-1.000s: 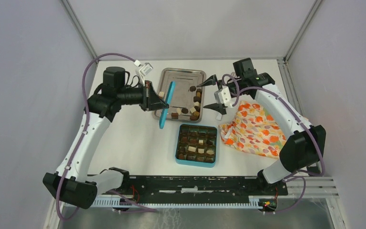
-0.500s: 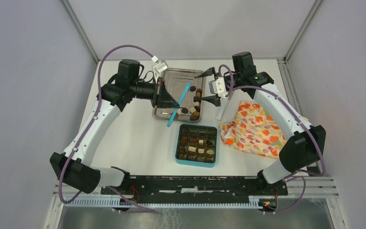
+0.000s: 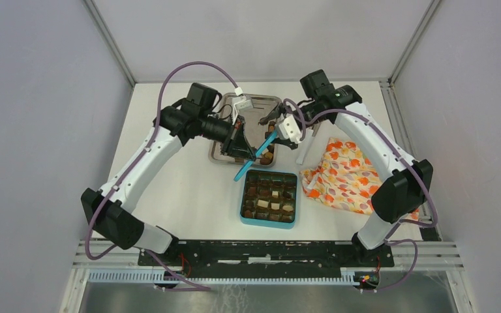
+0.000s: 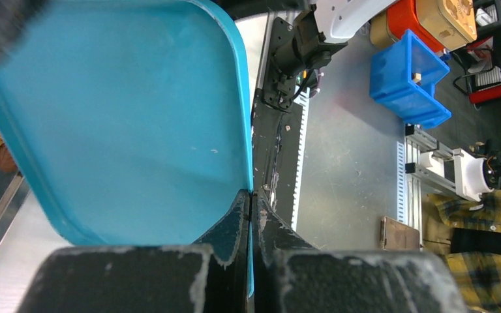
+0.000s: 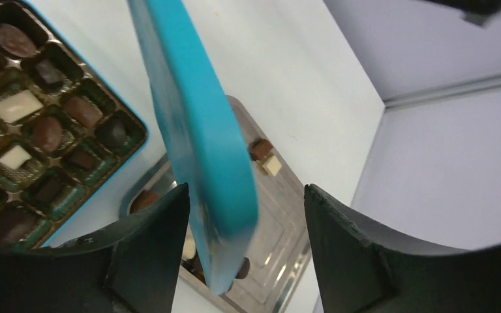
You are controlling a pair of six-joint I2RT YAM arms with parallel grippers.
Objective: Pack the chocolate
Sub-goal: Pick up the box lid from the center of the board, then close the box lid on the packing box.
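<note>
My left gripper [image 3: 246, 149] is shut on the edge of a teal box lid [image 3: 256, 155], holding it on edge above the steel tray [image 3: 259, 100]. From the left wrist the lid [image 4: 124, 117] fills the left half of the view, its rim pinched between the closed jaws [image 4: 251, 195]. My right gripper [image 3: 275, 134] is open and straddles the lid's far corner [image 5: 196, 130]; one finger [image 5: 156, 241] is close to the lid, the other stands apart. Chocolate pieces [image 3: 267, 156] lie in the tray, and more chocolate [image 5: 45, 130] fills the teal compartmented box [image 3: 242, 195].
An orange floral cloth [image 3: 346, 176] lies crumpled to the right of the box. Both arms meet over the tray's right side. A white strip [image 3: 303, 151] stands between the tray and the cloth.
The left arm has carried the lid rightward over the tray, tilting it. The right gripper has moved only slightly left, the lid's corner coming to it, and its jaws have narrowed around it.
</note>
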